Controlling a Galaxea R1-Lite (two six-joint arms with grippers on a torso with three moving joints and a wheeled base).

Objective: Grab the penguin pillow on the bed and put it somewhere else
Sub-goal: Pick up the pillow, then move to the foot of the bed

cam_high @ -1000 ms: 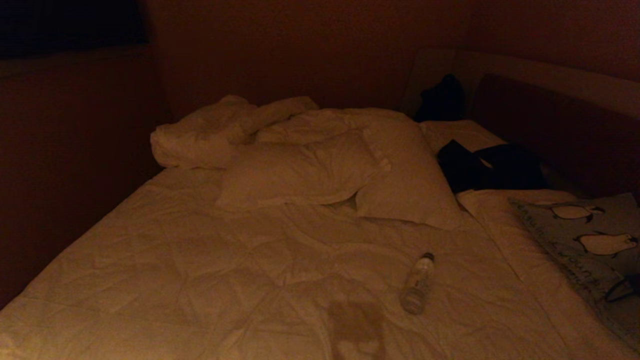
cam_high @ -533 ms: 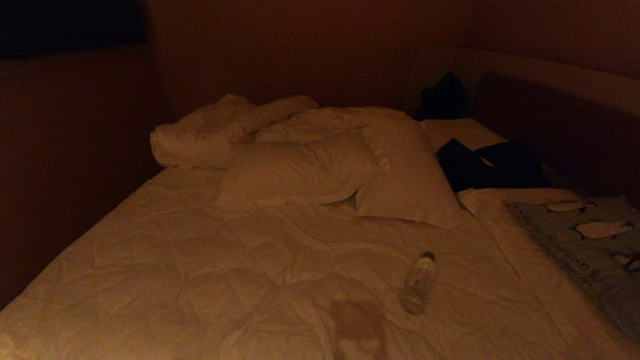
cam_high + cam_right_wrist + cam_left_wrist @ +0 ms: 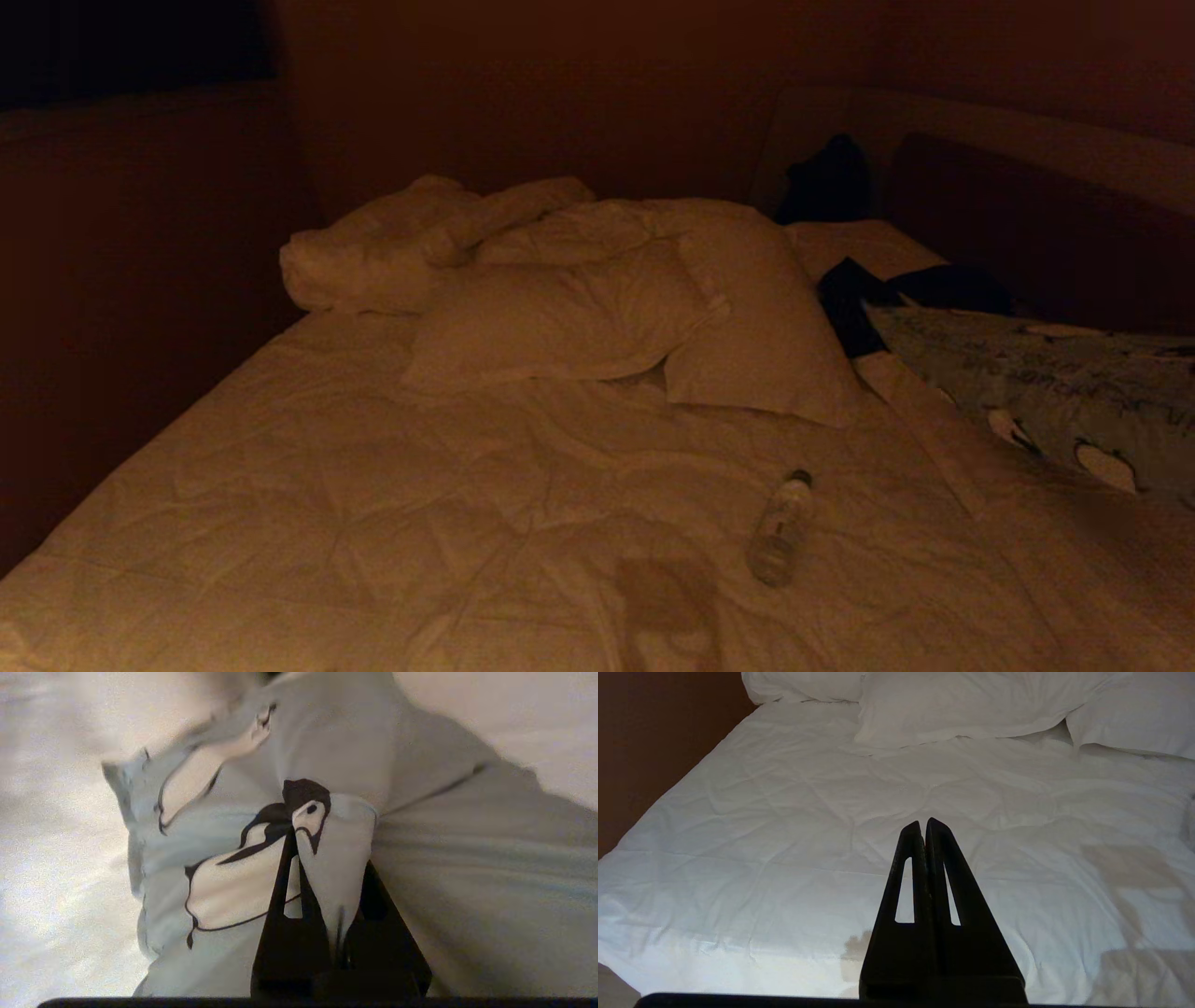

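The right gripper has its jaws clamped on a pinched fold of the penguin pillow, so the cloth bunches between them and the pillow's body hangs beyond the jaws, lifted off the bed at its right side. The left gripper is parked with jaws closed, nothing between them, bedding beyond

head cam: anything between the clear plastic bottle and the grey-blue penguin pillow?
Only bare wrinkled cream bedding of the bed lies between the clear plastic bottle and the grey-blue penguin pillow, shown in the head view.
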